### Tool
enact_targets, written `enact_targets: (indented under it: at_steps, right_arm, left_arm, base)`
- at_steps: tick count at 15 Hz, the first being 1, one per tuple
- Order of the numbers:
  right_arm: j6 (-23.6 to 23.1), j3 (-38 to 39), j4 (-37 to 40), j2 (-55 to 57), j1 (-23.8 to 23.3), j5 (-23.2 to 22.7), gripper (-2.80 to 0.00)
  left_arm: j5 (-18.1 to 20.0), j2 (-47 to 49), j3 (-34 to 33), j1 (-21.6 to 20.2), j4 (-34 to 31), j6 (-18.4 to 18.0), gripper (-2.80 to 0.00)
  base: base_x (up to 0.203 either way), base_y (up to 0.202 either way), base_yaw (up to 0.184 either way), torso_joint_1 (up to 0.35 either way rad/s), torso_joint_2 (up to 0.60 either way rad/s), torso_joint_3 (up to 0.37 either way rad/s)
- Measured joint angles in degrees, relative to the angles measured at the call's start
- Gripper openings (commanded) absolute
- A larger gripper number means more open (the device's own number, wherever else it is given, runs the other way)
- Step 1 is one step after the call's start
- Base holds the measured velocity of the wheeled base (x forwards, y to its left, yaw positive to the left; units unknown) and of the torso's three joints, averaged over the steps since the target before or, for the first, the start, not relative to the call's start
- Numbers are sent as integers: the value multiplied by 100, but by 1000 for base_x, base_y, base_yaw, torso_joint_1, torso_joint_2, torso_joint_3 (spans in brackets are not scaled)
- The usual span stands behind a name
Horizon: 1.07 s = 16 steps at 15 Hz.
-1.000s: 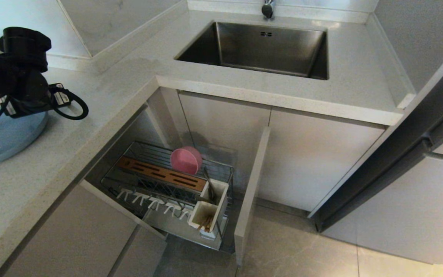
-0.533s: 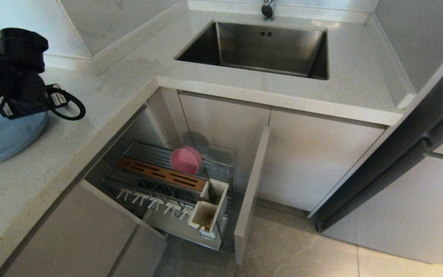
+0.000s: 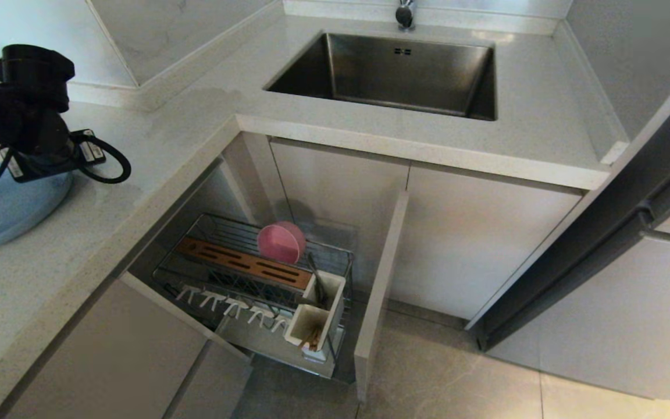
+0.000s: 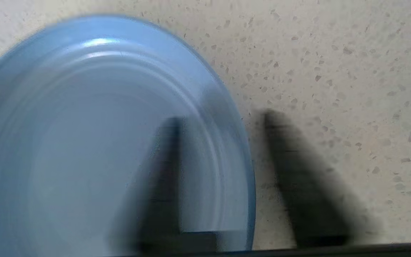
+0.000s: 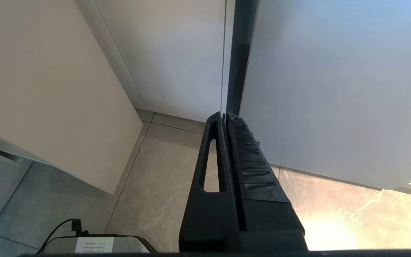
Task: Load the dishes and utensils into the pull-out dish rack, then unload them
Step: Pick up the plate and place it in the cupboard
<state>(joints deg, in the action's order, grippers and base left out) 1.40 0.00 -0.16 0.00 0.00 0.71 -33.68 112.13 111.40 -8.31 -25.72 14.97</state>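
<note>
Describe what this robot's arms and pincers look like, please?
Both are matte black. The left arm is built of chunky rounded segments, with a looping black cable and small white labels at the wrist. The right gripper has two long tapering fingers, one ribbed on its face, the other pierced by a slot.

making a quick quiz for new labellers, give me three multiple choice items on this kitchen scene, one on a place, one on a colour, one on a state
1. Where is the pink bowl?
A. in the sink
B. in the pull-out rack
C. on the floor

2. What colour is the plate on the counter?
A. blue
B. pink
C. white

3. How is the right pincer?
A. wide open
B. holding a spoon
C. shut

Answers:
1 B, the bowl leans among the rack's wires behind the wooden strip.
2 A, the head and left wrist views both show it blue.
3 C, its fingers lie pressed together with nothing between them.
</note>
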Motion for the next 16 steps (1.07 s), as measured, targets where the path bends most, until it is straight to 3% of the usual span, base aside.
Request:
enact_targets:
  at_steps: [8, 13, 16]
  right_arm:
    - [0, 0, 0, 0, 0, 0, -280]
    - [0, 0, 0, 0, 0, 0, -280]
    - [0, 0, 0, 0, 0, 0, -280]
  left_arm:
    - [22, -198, -34, 12, -2, 14, -280]
    - [789, -1213, -283, 24, -49, 322, -280]
    - [938, -2053, -542, 151, -47, 434, -280]
  base:
    - [0, 0, 0, 0, 0, 0]
    - [0, 0, 0, 0, 0, 0]
    - [0, 0, 0, 0, 0, 0]
